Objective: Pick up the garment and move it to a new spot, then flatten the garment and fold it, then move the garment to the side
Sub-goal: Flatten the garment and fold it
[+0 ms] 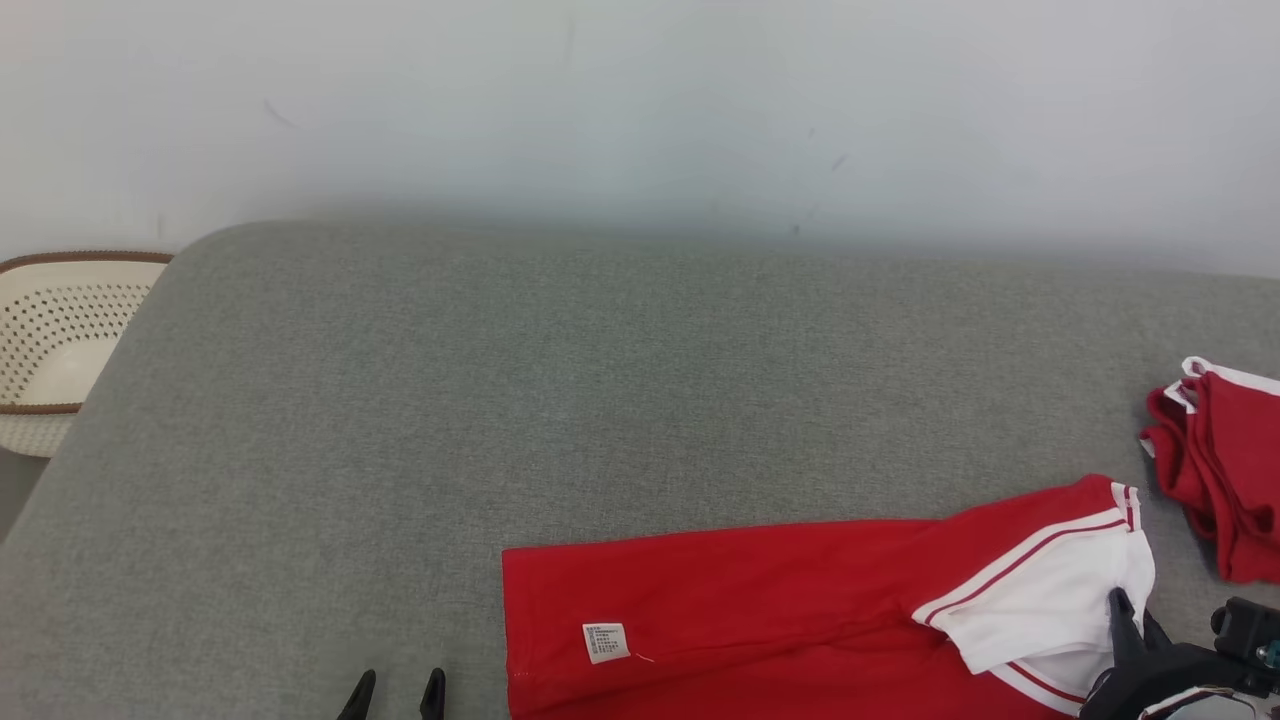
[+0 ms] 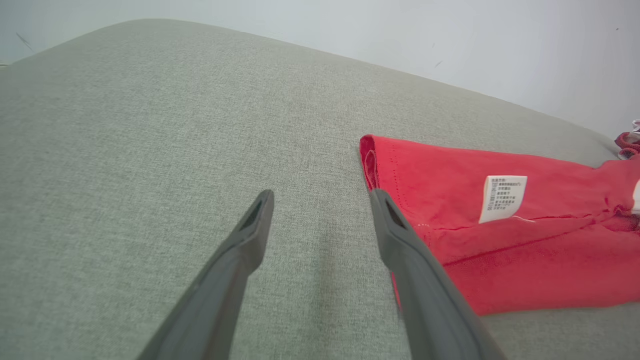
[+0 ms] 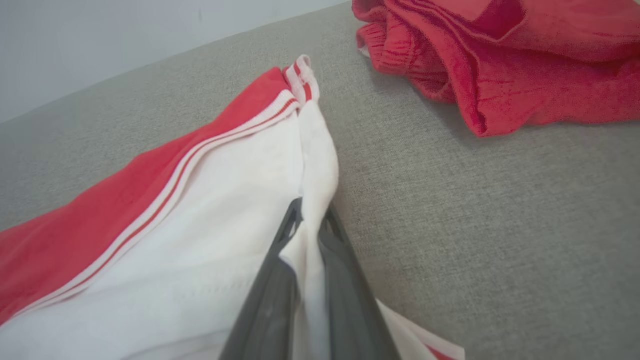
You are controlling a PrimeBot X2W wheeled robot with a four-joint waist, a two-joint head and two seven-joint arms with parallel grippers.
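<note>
My right pincer (image 3: 311, 216) pinched the sleeve of the red-and-white cotton garment (image 1: 760, 600); my left pincer (image 2: 320, 197) stood spread beside its hem

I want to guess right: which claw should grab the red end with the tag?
Likely left. The left claw is open beside the garment, at its red hem; the right claw is shut on its white far end.
</note>
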